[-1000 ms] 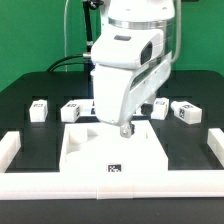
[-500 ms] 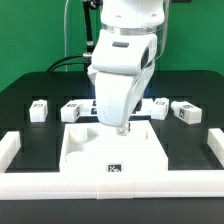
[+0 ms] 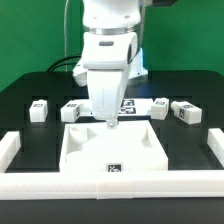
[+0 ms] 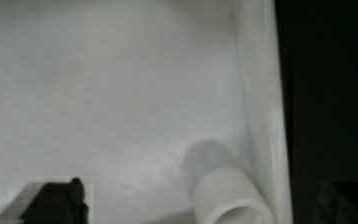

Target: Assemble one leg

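Note:
Several small white tagged legs lie in a row behind the panel in the exterior view: two at its left (image 3: pixel 38 110) (image 3: pixel 72 111) and two at its right (image 3: pixel 160 105) (image 3: pixel 185 110). The large white square panel (image 3: pixel 85 150) lies flat in front of them. My gripper (image 3: pixel 110 125) hangs low over the panel's far part, apart from every leg. In the wrist view the gripper (image 4: pixel 202 203) is open, its dark fingertips (image 4: pixel 51 201) far apart, the left one over the panel and the right one past its edge, over the black table. A round white form (image 4: pixel 233 195) stands near the panel's edge; I cannot tell whether it is a socket or a post.
A white raised rail (image 3: pixel 12 148) runs around the front and both sides of the black table. A tag sticker (image 3: pixel 114 168) sits on the panel's front. The arm's body hides the table strip right behind the panel's middle.
The arm has moved toward the exterior view's left, so the gripper now hangs nearer the panel's middle. The legs and the panel have not moved.

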`<state>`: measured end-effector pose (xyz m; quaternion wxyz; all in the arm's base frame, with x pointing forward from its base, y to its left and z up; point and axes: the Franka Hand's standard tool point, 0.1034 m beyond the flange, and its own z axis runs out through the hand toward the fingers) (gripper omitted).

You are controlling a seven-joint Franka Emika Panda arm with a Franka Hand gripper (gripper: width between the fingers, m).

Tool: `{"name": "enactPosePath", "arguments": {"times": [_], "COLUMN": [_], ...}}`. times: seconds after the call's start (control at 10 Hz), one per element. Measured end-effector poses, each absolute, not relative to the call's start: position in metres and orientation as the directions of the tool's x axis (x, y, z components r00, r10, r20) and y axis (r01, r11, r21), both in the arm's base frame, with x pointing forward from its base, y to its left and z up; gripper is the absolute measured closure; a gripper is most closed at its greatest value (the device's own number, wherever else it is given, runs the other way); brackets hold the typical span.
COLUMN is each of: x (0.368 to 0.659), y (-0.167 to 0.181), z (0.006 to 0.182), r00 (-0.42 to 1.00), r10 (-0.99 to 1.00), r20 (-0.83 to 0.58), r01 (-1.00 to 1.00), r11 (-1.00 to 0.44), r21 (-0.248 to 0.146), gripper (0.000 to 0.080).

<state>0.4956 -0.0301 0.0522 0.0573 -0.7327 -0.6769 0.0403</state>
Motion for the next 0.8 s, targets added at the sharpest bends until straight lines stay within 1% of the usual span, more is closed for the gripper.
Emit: {"name": "enactPosePath", "arguments": {"times": [0.1,0.2,0.6,0.7,0.8], "x": [0.484,0.478,0.478,0.47,0.452], "y": [-0.037,-0.04,-0.04,-0.044,-0.05], "z": [0.05,0.05,0.049,0.047,0.039], "r00": [0.029,0.038,0.038,0.029,0.012], "r10": [0.999,0.999,0.999,0.999,0.999], "r20": [0.028,0.027,0.025,0.029,0.036], "r01": [0.991,0.99,0.99,0.989,0.987], "r11": [-0.025,-0.034,-0.035,-0.024,-0.006], "r21": [-0.128,-0.134,-0.136,-0.145,-0.158], "gripper": [0.015,0.015,0.015,0.015,0.015]}}
